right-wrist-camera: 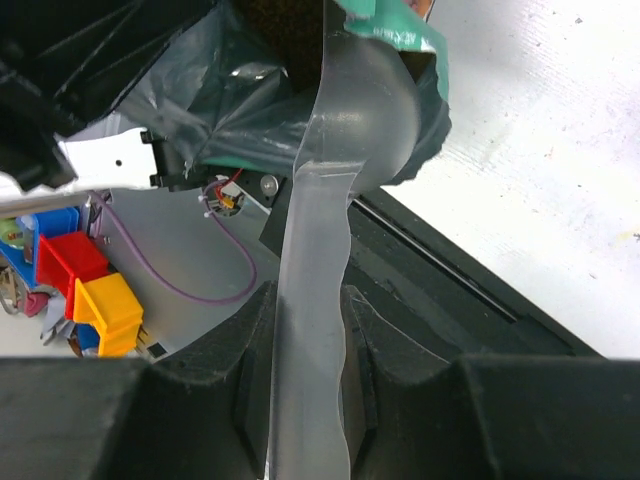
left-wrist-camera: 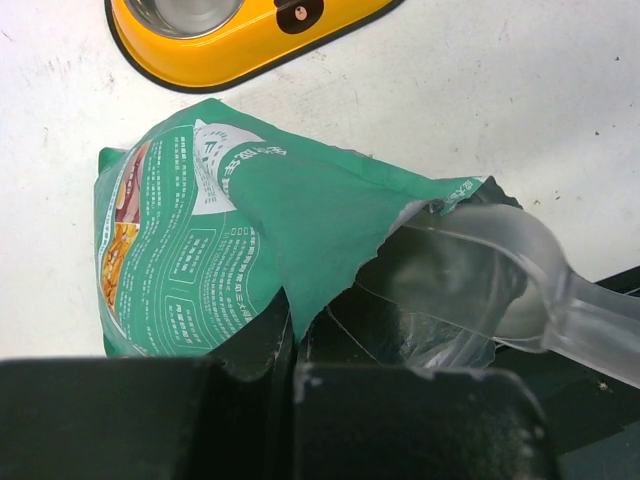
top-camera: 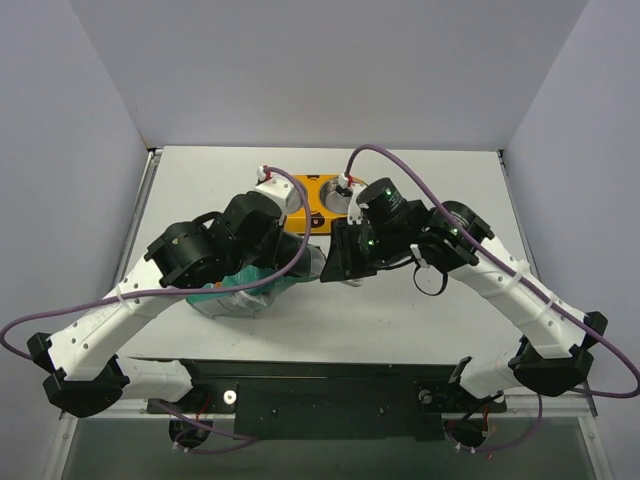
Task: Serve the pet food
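Observation:
A teal-green bag (left-wrist-camera: 200, 230) is held up at a tilt over the white table, its torn mouth toward the arms. My left gripper (left-wrist-camera: 292, 335) is shut on the torn edge of that mouth. My right gripper (right-wrist-camera: 310, 340) is shut on the handle of a clear plastic scoop (right-wrist-camera: 325, 180), whose bowl (left-wrist-camera: 470, 260) sits inside the bag's mouth. A dark brown patch (right-wrist-camera: 280, 25) deep in the bag may be the pet food; no single pellets can be made out. From above, both wrists meet over the bag (top-camera: 240, 295).
The yellow feeder (left-wrist-camera: 230, 55) with a steel bowl stands just beyond the bag, at the table's middle back (top-camera: 305, 195). A black rail (right-wrist-camera: 450, 270) runs along the near table edge. Red and yellow blocks (right-wrist-camera: 90, 290) lie below the table. Grey walls flank both sides.

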Motion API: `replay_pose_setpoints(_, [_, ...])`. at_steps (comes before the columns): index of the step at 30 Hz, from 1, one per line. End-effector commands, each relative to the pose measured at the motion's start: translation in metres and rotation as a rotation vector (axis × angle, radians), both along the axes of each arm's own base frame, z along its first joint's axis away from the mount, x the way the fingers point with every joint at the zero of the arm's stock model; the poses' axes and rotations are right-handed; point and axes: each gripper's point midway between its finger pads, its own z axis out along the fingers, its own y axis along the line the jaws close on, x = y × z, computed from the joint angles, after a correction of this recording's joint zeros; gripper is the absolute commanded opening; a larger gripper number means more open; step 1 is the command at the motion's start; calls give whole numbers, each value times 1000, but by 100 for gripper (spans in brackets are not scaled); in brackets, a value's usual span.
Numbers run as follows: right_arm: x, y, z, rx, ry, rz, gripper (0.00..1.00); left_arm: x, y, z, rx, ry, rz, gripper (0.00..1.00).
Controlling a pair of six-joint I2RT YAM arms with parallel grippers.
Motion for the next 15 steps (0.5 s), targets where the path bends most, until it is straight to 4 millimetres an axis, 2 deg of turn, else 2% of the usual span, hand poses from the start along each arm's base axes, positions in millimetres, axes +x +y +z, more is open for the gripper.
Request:
replay_pose_setpoints(1, [27, 5, 18, 42, -47, -105, 0, 3, -37, 87, -327, -157, -61, 0])
replay_pose_setpoints(3, [38, -1, 8, 7, -56, -153, 0, 4, -51, 94, -392, -142, -76, 0])
replay_pose_setpoints(6, [62, -24, -5, -60, -95, -233, 0, 5, -66, 97, -463, -113, -75, 0])
replay_pose_setpoints(7, [72, -36, -9, -99, -127, -277, 0, 6, -71, 95, -476, -98, -68, 0])
replay_pose_setpoints(9, [81, -44, -9, -110, -152, -302, 0, 6, -79, 89, -504, -51, -51, 0])
replay_pose_setpoints(12, [88, -37, -5, -69, -166, -313, 0, 0, -95, 81, -564, 41, -55, 0])
replay_pose_setpoints(15, [85, -34, -13, -66, -125, -312, 0, -2, -105, 81, -635, 82, -44, 0])
